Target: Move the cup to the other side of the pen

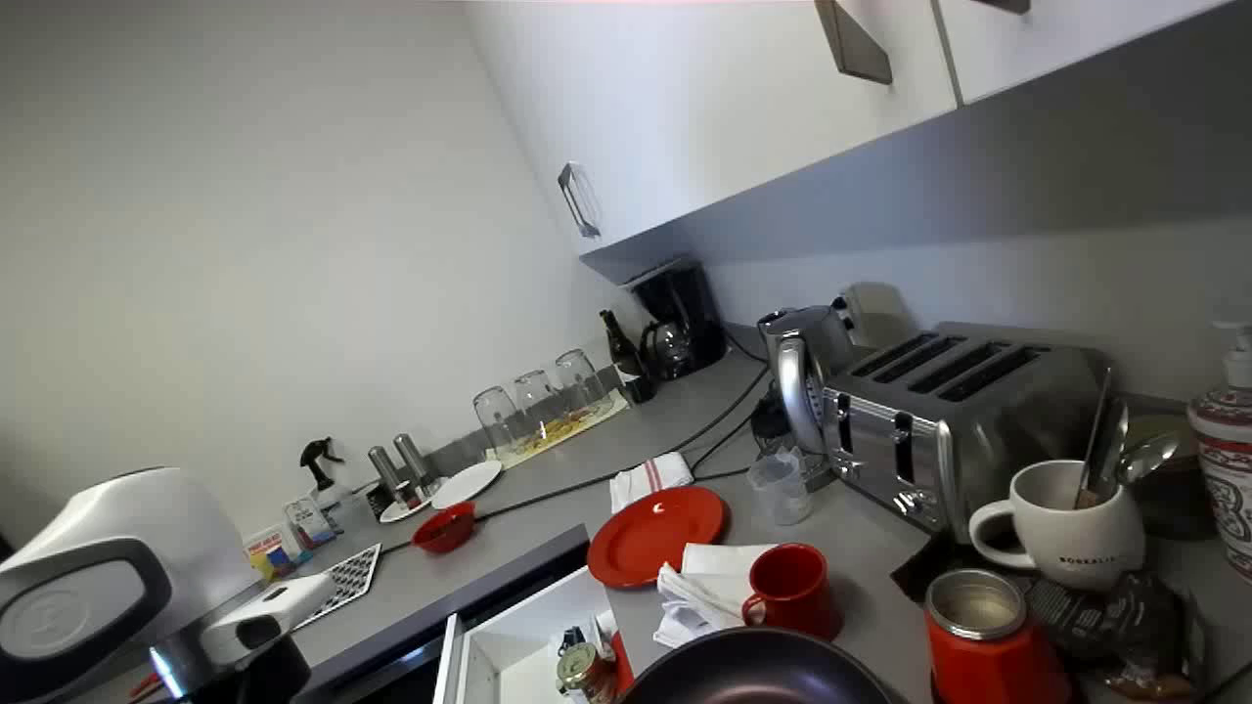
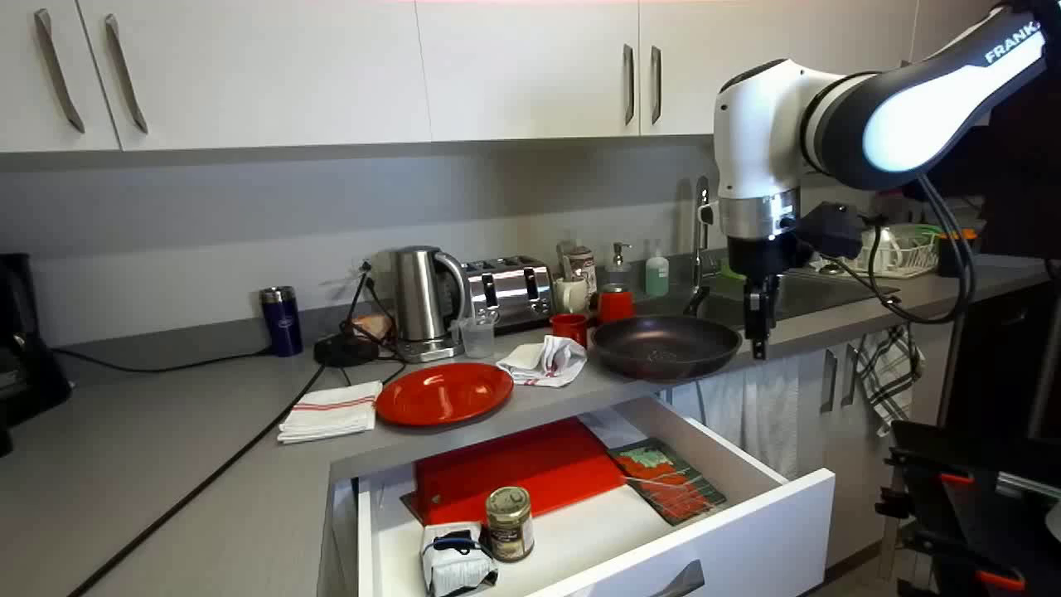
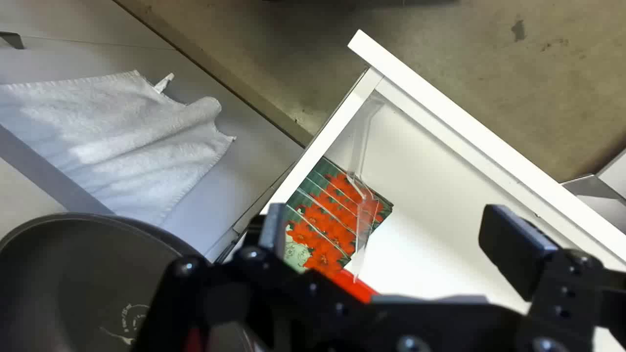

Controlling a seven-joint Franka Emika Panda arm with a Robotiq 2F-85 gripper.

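The small red cup (image 1: 797, 596) stands upright on the counter beside the dark pan (image 1: 758, 670), with its handle toward the white cloth. The cup (image 2: 569, 327) and the pan (image 2: 663, 344) also show in this exterior view, the cup behind and left of the pan. I see no pen. My gripper (image 2: 756, 348) points down in front of the pan's right edge, away from the cup. In the wrist view the gripper (image 3: 393, 239) has its fingers wide apart with nothing between them. The open drawer lies below, and the pan (image 3: 73, 278) is at the lower left. The cup cannot be made out there.
A red tin (image 1: 988, 636) and a white mug (image 1: 1061, 528) with utensils stand near the cup. A white cloth (image 2: 543, 361) and red plate (image 2: 446, 394) lie left of it. The toaster (image 2: 510, 290) is behind. The drawer (image 2: 746, 514) juts out below.
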